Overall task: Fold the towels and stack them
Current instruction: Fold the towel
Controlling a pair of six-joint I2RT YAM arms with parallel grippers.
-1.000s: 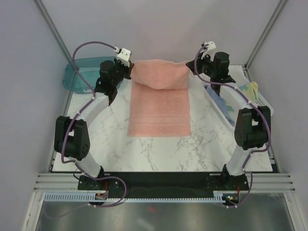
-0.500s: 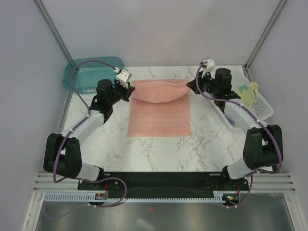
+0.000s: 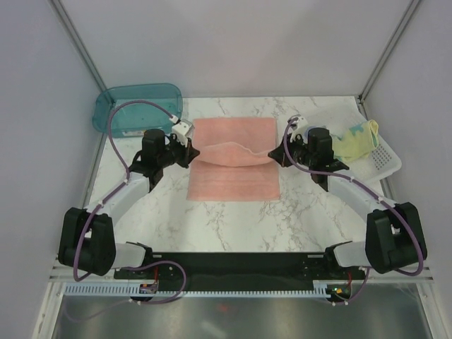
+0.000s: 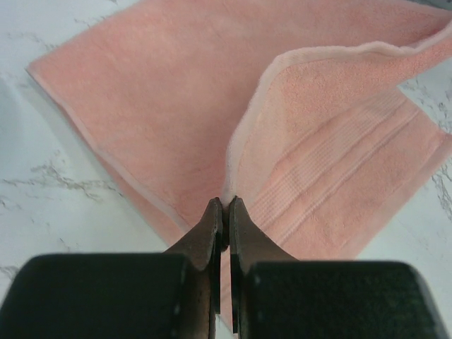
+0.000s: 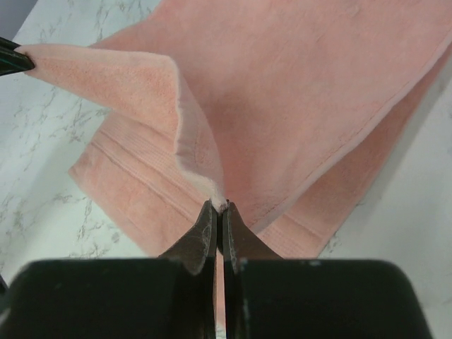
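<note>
The large salmon-pink cloth towel [image 3: 233, 182] sags between left gripper [image 3: 193, 152] and right gripper [image 3: 274, 153], each jaw pair clamping one corner.

We list: one white marble-patterned table [image 3: 233, 222]; one translucent teal bin [image 3: 134, 104] at its far left corner; one white perforated basket [image 3: 387, 161] at its far right edge; one black plate [image 3: 240, 263] along its near edge.

Left claw [image 3: 193, 151] and right claw [image 3: 273, 154] drew back toward the bases, lower. Held edge of salmon-pink towel [image 3: 233, 182] now sags mid-sheet; far portion laid flat.
</note>
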